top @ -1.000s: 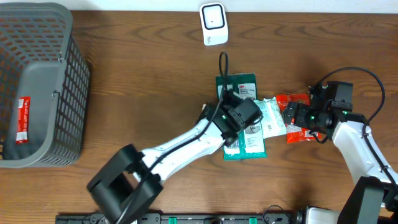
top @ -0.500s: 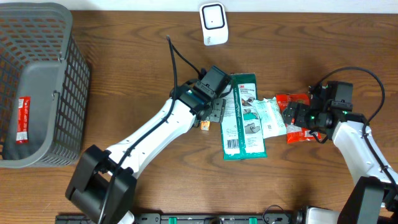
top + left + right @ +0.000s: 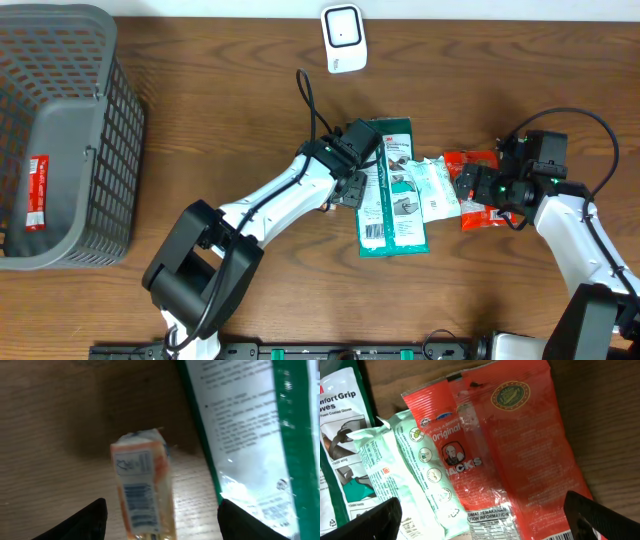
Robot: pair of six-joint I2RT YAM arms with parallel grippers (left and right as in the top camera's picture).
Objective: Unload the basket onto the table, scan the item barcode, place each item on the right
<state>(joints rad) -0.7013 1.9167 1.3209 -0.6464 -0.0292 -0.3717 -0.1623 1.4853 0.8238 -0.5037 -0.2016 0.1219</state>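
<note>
Near the middle of the bench point(image 3: 230, 120), well short of its far edge, the left gripper point(image 3: 167, 517) hangs with its jaws spread and nothing in them. A small carton point(image 3: 142, 485) lies on the wood between and just beyond the fingertips, apart from both.

A second ago this gripper sat over the green glove packet point(image 3: 392, 190) with narrower jaws. It then swung off toward the left edge and has come back beside the packet, wider open, and the carton now lies in plain sight. It looks like the item to scan. Its barcode faces up, so I judge it still needs gripping and carrying to the white scanner point(image 3: 342, 38) at the far edge.

The carton is boxy, of glossy orange-and-white card, and blurred. The glove packet is flat, slick film with a white printed panel that catches glare. The bench is matt, grained wood.

Toward the right edge, the right gripper point(image 3: 485, 517) stands fully open and empty over a crinkled red snack bag point(image 3: 515, 455). The bag overlaps a pale green, crimped sachet point(image 3: 415, 460).
</note>
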